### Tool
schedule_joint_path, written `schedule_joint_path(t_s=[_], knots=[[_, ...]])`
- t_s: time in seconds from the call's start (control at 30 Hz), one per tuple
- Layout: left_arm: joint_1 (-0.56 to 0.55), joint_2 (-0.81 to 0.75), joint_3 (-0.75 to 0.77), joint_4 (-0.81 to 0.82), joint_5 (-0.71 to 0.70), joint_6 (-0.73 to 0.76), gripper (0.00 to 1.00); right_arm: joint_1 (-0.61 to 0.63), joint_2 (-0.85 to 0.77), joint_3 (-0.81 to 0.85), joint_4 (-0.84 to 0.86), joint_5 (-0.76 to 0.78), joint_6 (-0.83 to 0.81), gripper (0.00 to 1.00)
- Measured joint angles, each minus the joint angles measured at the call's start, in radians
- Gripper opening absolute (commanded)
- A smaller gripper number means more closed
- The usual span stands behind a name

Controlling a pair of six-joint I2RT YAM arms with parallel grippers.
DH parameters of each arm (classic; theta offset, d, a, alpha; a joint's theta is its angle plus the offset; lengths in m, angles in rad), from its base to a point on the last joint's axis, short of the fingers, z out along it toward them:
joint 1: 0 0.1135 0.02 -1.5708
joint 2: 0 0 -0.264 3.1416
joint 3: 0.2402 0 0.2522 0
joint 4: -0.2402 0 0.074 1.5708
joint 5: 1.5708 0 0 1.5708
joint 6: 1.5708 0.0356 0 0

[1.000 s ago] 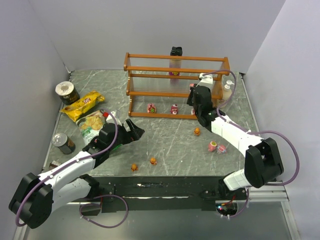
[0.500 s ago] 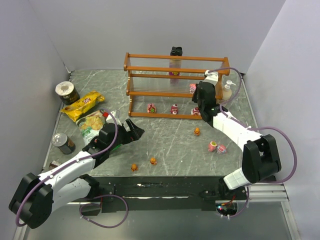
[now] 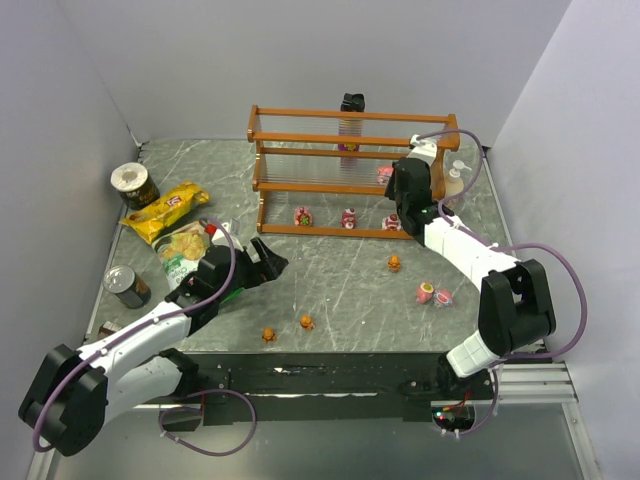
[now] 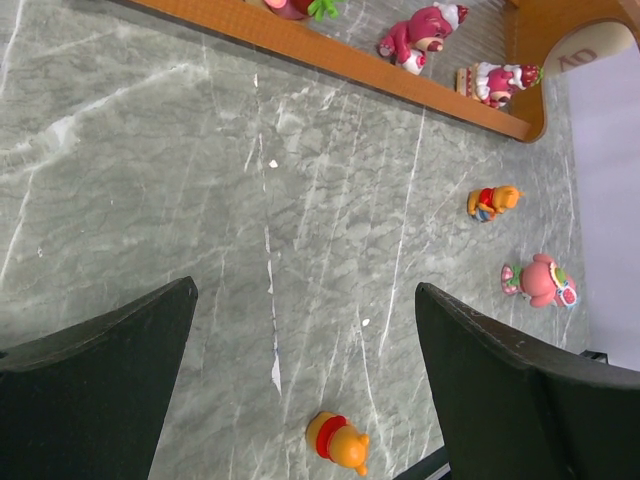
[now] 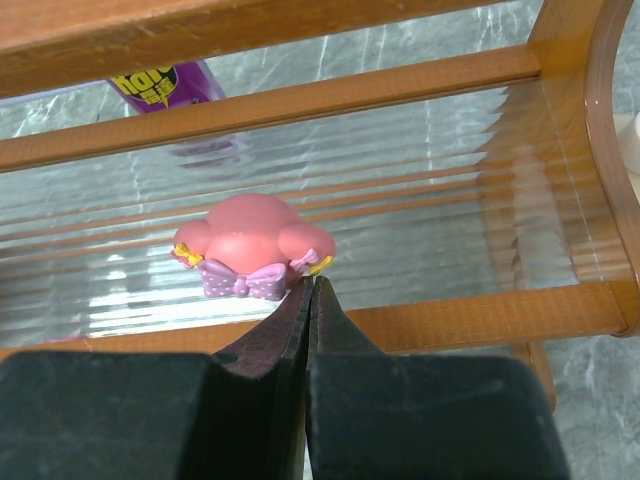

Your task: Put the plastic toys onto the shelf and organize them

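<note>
The shelf (image 3: 350, 117) stands at the back of the table. A pink toy with a purple bow (image 5: 255, 245) sits on its middle tier, also seen from above (image 3: 385, 174). My right gripper (image 5: 310, 285) is shut, its tips at that toy's lower right edge with nothing between them; from above it (image 3: 393, 188) is at the shelf's right end. Three pink toys (image 3: 348, 218) stand on the bottom tier. Three orange toys (image 3: 394, 263) (image 3: 306, 322) (image 3: 269, 334) and two pink ones (image 3: 426, 292) lie on the table. My left gripper (image 3: 272, 258) is open and empty, with an orange toy (image 4: 337, 443) below it.
Two chip bags (image 3: 165, 210) and two cans (image 3: 133, 183) (image 3: 126, 286) lie at the left. A white bottle stands just right of the shelf. A purple-labelled container (image 5: 165, 85) and a black object (image 3: 351, 102) are behind the shelf.
My right gripper has moved up and right along the shelf's right end, and the pink bow toy now shows on the middle tier. The left arm has not moved.
</note>
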Motion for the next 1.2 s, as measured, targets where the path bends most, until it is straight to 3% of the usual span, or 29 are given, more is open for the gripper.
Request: schedule_joint_path(t_s=[0.5,0.6,0.8,1.03,1.2], knots=[[0.004,0.015,0.000,0.000,0.000,0.000,0.96,-0.011,0.002,0.001,0.011,-0.001,-0.015,0.00],[0.004,0.015,0.000,0.000,0.000,0.000,0.96,-0.011,-0.012,-0.010,0.012,-0.018,-0.014,0.04],[0.005,0.014,0.000,-0.001,0.000,0.000,0.96,-0.011,-0.157,-0.120,-0.001,-0.098,0.010,0.25],[0.005,-0.027,-0.001,-0.008,0.000,0.001,0.96,0.047,-0.339,-0.212,-0.031,-0.183,0.033,0.63],[0.005,-0.063,-0.007,-0.007,0.000,0.008,0.96,0.102,-0.391,-0.301,-0.087,-0.150,0.071,0.75]])
